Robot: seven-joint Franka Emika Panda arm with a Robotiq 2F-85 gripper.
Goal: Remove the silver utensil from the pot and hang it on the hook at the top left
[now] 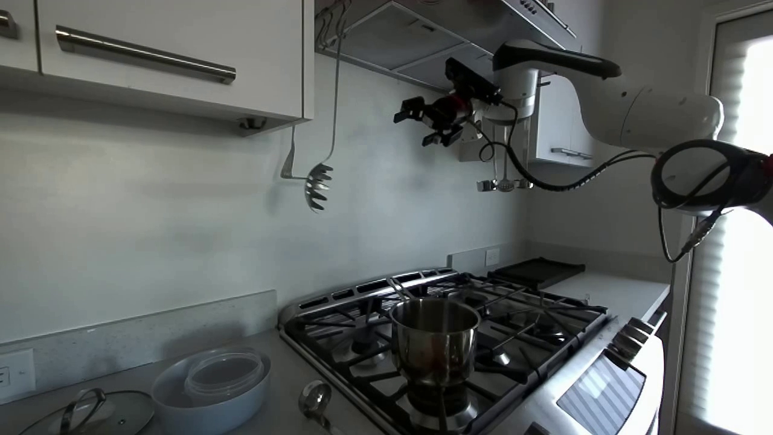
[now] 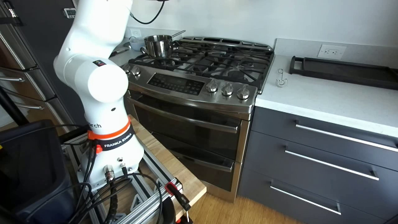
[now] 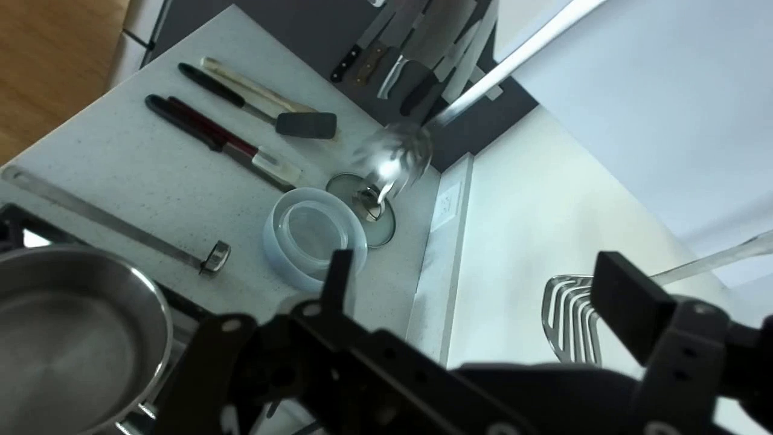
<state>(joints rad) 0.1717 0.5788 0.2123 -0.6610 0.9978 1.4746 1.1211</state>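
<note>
- The stove (image 2: 192, 132) offers a flat top where cookware can stand steady.
- The hood (image 1: 410, 36) juts out above; its left end, in an exterior view, seems meant for hanging things within a cook's reach.
- The arm (image 1: 658, 118) is held high, presumably because hanging calls for that height.
- The pot (image 1: 435, 344) stands on the stove, and the part of its inside that the wrist view shows is bare metal, so nothing seems left to take out.
- The fork (image 1: 313, 183) (my guess for the task's utensil) hangs head down below the hood's left end, well apart from the pot. Its head is blurred in the wrist view, so it is probably swaying.
- The fingers (image 3: 631, 305) stand wide apart with nothing between them, which should let them back off without catching the fork.
- The hooks (image 1: 327, 28) show as dim curves at the top left; the fork's handle runs up to them, so the hanging looks done, though which one carries it I cannot tell.
</note>
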